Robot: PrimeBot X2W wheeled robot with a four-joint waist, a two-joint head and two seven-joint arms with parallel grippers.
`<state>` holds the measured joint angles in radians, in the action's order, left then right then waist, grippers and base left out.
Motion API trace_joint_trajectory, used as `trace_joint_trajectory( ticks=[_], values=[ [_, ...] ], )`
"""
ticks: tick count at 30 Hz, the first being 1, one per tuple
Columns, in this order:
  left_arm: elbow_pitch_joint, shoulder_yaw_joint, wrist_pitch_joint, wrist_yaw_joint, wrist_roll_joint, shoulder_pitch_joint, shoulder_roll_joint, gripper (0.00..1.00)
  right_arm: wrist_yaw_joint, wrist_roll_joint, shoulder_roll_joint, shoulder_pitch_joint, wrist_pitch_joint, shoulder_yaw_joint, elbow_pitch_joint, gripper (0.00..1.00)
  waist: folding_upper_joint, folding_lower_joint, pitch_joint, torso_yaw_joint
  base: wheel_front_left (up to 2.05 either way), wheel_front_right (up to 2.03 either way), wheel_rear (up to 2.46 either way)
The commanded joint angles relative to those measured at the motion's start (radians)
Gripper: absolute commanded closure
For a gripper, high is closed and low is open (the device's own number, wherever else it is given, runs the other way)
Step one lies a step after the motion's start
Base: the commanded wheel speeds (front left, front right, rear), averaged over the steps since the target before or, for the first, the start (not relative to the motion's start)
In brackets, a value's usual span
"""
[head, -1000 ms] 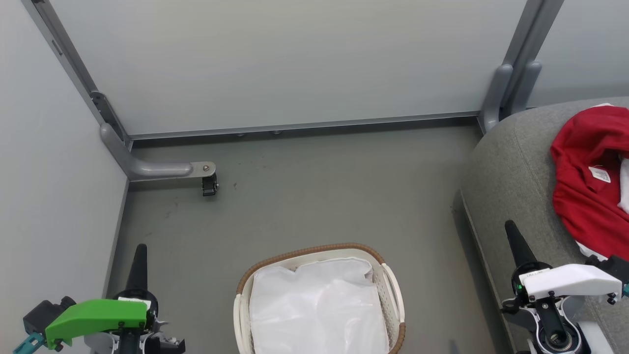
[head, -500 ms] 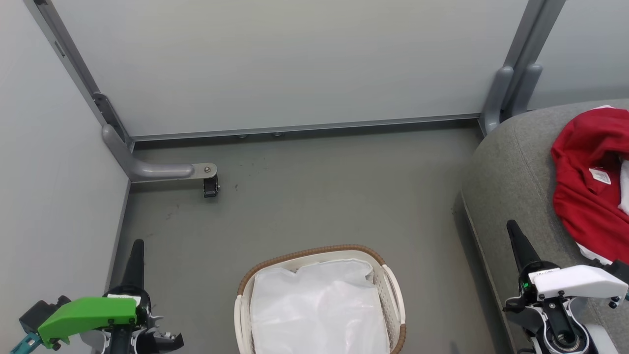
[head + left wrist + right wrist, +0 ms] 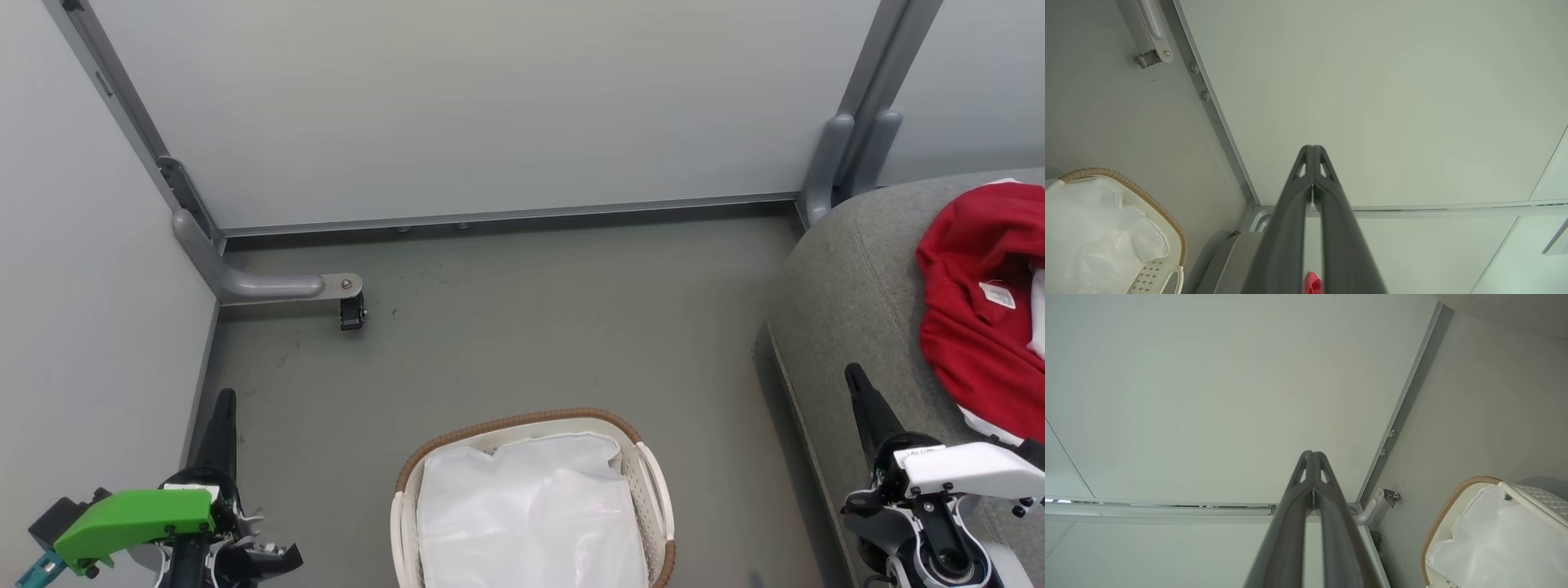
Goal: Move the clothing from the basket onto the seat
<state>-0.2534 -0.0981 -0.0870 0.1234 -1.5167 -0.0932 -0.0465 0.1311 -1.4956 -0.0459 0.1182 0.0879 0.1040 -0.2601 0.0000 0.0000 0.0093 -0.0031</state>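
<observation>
- We find the red clothing (image 3: 971,327) lying on the grey seat (image 3: 849,278). Its white label (image 3: 998,296) is too small for us to read.
- The basket (image 3: 522,423) stands on the floor, white lining (image 3: 531,514) exposed.
- Left pincer (image 3: 226,396): pressed together, gripping nothing.
- Right pincer (image 3: 854,374): pressed together, gripping nothing, near the seat edge.

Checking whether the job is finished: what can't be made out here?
- Head view: the bright-red fabric clothing on the grey upholstered seat runs off the right edge; garment count unclear.
- Head view: the cream perforated plastic basket is cut by the bottom edge; white cloth lining hides its bottom.
- Head view: small white label print too small.
- Left wrist view: a red scrap mostly hidden behind the left gripper's dark fingers.
</observation>
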Motion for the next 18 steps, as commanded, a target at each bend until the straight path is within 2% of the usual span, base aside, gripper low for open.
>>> trace_joint_trajectory(
  ticks=[1,14,18],
  values=[
    [0.007,-0.007,-0.007,0.006,-0.021,-0.016,-0.006,1.00,-0.001,-0.023,-0.006,-0.009,0.006,0.004,0.009,1.00,0.0000,0.0000,-0.001,0.000,0.00,0.00,0.00],
    [0.010,-0.019,-0.031,0.010,-0.100,-0.023,-0.007,1.00,-0.001,-0.121,-0.007,-0.015,0.029,0.013,0.019,1.00,0.0000,0.0000,-0.006,0.003,0.00,0.00,0.00],
    [0.009,-0.018,-0.031,0.010,-0.098,-0.020,-0.007,1.00,-0.001,-0.119,-0.007,-0.015,0.030,0.012,0.018,1.00,0.0000,0.0000,-0.006,0.003,0.00,0.00,0.00]
  ],
)
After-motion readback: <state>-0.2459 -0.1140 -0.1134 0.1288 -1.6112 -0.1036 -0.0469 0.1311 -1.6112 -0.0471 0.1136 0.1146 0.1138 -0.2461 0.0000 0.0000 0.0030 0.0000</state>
